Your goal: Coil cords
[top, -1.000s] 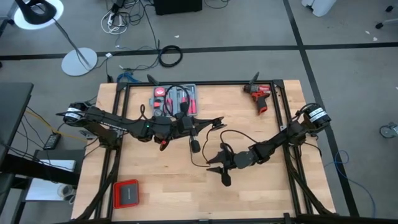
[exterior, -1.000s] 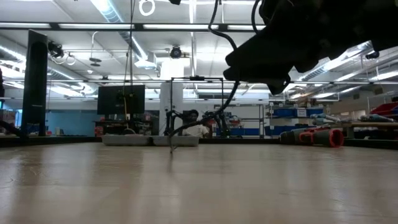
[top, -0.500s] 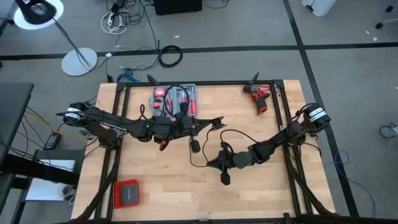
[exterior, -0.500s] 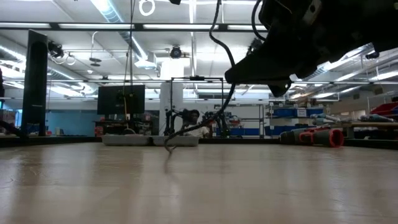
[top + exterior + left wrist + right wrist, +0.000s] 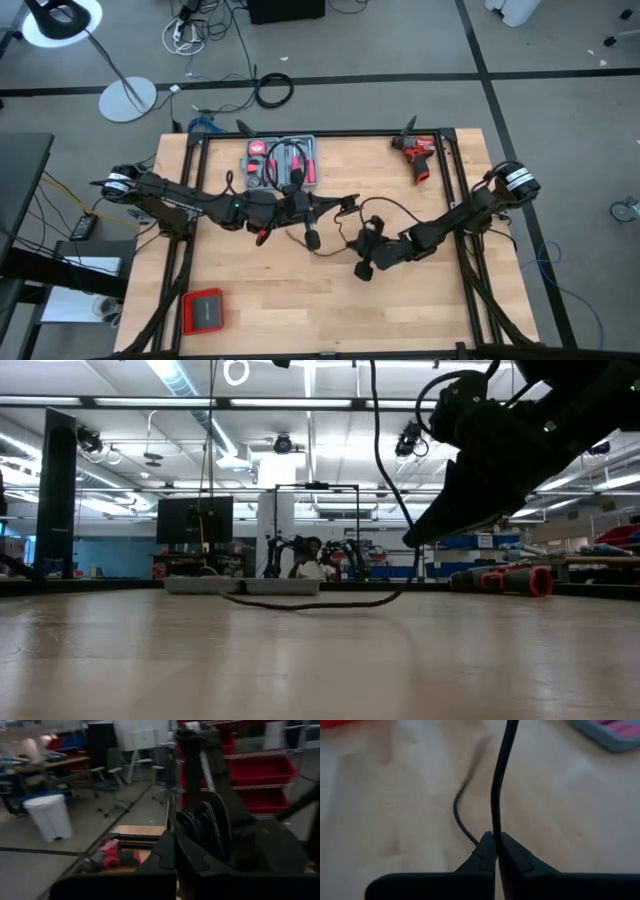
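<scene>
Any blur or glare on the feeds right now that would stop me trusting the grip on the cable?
Right wrist view: the thin black cable is sharp where the shut right gripper pinches it, its trailing loop smeared. Left wrist view: soft throughout, the left gripper dark on coiled cable. Low view: arm silhouetted against bright ceiling lights. High view: evenly lit wooden table, no glare.
</scene>
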